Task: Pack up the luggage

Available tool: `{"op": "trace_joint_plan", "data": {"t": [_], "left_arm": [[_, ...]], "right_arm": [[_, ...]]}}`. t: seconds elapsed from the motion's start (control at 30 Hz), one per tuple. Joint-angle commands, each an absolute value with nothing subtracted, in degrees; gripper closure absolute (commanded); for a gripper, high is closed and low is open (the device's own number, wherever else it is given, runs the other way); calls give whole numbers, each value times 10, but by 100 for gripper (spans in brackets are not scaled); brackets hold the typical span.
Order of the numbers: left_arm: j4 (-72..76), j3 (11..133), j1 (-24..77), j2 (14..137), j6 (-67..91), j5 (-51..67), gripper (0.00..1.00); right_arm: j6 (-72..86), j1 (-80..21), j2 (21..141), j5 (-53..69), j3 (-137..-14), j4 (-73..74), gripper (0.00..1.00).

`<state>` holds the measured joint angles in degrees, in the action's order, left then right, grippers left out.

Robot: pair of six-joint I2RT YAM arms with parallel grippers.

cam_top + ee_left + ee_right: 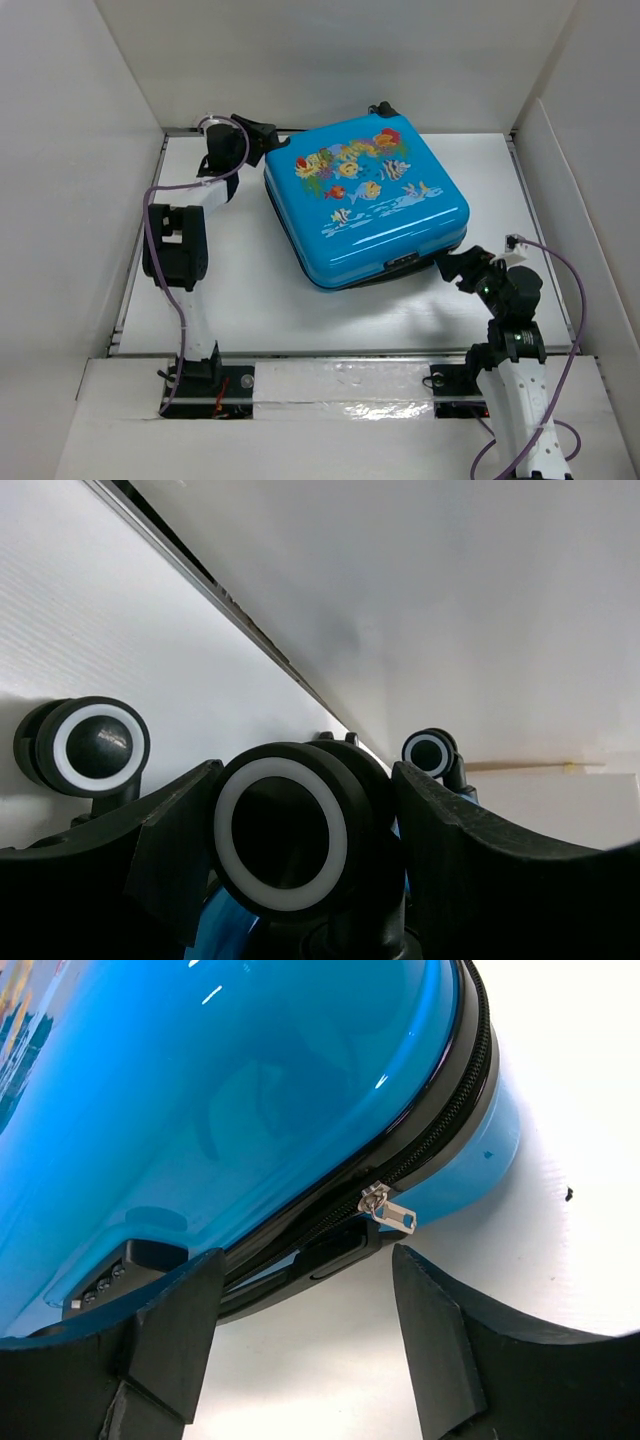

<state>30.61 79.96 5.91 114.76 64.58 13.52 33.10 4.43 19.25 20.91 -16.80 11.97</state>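
The left claw [264, 134] stretches behind the luggage [365, 195]; the right claw [446, 266] gapes empty beside it. Only the left wrist view shows the left claw straddling a wheel [280, 832].

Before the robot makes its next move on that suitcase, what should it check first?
1. Bright-blue hard-shell suitcase with fish print lies flat on the white table: ok.
2. Lid down on its base: ok.
3. Zip closed all round: cannot tell; only one corner shows.
4. Small silver zipper pull gripped: not ok; it sits ahead of the open right jaws.
5. Left jaws straddle a black wheel with white ring: ok.
6. Left jaws clamped on that wheel: cannot tell.
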Motion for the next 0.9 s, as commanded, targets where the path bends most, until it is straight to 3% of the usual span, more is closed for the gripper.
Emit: {"op": "trace_joint_plan", "data": {"t": [0.0, 0.13, 0.23, 0.53, 0.73, 0.87], "left_arm": [[302, 867, 73, 1064, 644, 193, 96], [275, 886, 73, 1052, 645, 196, 100], [267, 892, 73, 1042, 650, 203, 100], [255, 900, 78, 1025, 670, 236, 100], [336, 816, 83, 1006, 724, 267, 100], [337, 860, 83, 1003, 768, 305, 100]], "right_arm": [[335, 35, 189, 198, -188, 98, 24], [337, 29, 183, 192, -193, 109, 6], [339, 29, 179, 186, -194, 109, 1], [344, 24, 175, 161, -253, 133, 0], [339, 24, 199, 120, -294, 126, 0], [340, 18, 209, 125, -301, 118, 0]]}}
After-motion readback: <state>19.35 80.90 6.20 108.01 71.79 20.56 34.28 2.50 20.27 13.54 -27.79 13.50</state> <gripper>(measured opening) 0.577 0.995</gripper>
